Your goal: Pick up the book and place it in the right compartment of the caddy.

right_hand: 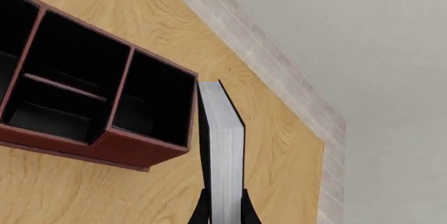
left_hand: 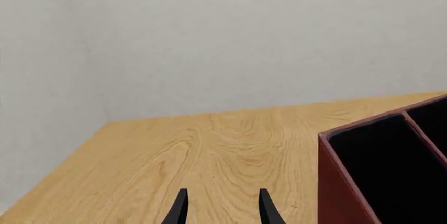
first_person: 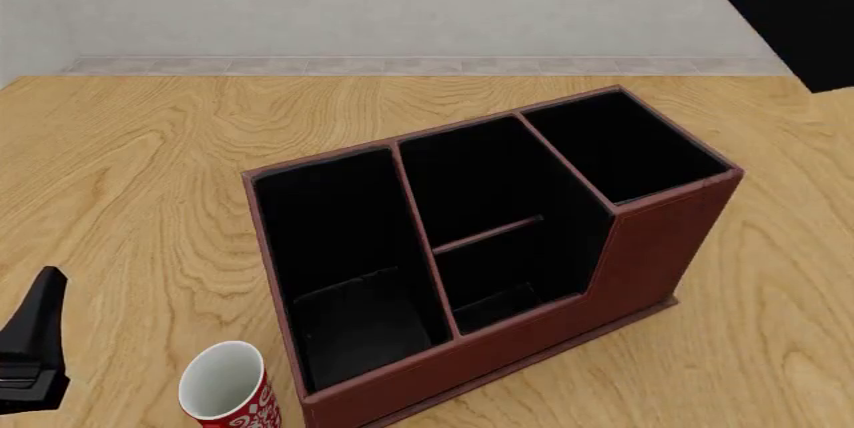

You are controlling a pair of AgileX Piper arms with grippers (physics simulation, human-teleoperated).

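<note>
One thick black hardcover book, plain covers, white page block, is pinched edge-on between the right gripper fingers, held in the air near the wooden table's far right corner, beside the right compartment. One reddish-brown rectangular caddy, black-lined, four sections, stands mid-table. One red-and-white cup sits by the near edge. Left gripper fingers spread, holding nothing, over bare grained wood.
</note>
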